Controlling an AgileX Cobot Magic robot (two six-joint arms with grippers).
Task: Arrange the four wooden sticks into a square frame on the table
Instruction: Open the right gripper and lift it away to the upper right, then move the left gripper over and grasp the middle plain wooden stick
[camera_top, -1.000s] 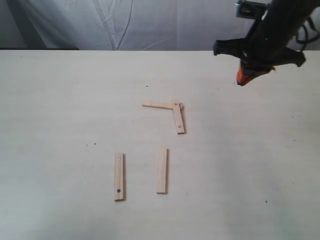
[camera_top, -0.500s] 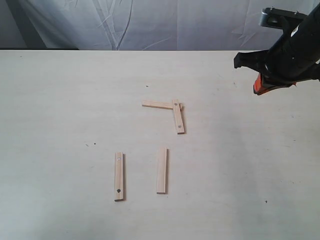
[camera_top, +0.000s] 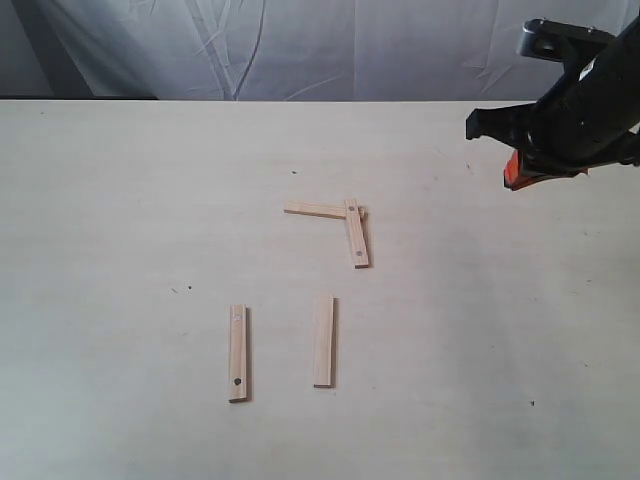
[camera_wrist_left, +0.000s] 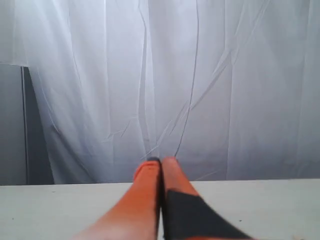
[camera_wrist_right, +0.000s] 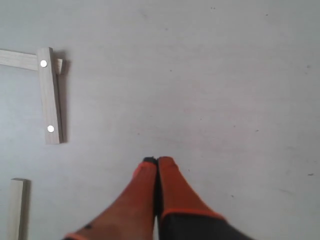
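Observation:
Two pale wooden sticks form an L near the table's middle: one lies crosswise (camera_top: 314, 210) and the other (camera_top: 356, 233) overlaps its right end. In the right wrist view that overlapping stick (camera_wrist_right: 49, 95) shows two pale dots. Two more sticks lie apart and parallel nearer the front, one (camera_top: 237, 352) with a dark hole and one (camera_top: 324, 340) plain. My right gripper (camera_top: 513, 178) (camera_wrist_right: 157, 161) hovers shut and empty, well right of the L. My left gripper (camera_wrist_left: 161, 161) is shut, empty, and out of the exterior view.
The cream table (camera_top: 120, 200) spreads wide around the sticks. A white curtain (camera_top: 300, 45) hangs behind its far edge. The right arm (camera_top: 585, 85) stands over the table's back right.
The right arm pulled back to the right and slightly lower, away from the L of sticks, then almost stopped. No stick has moved.

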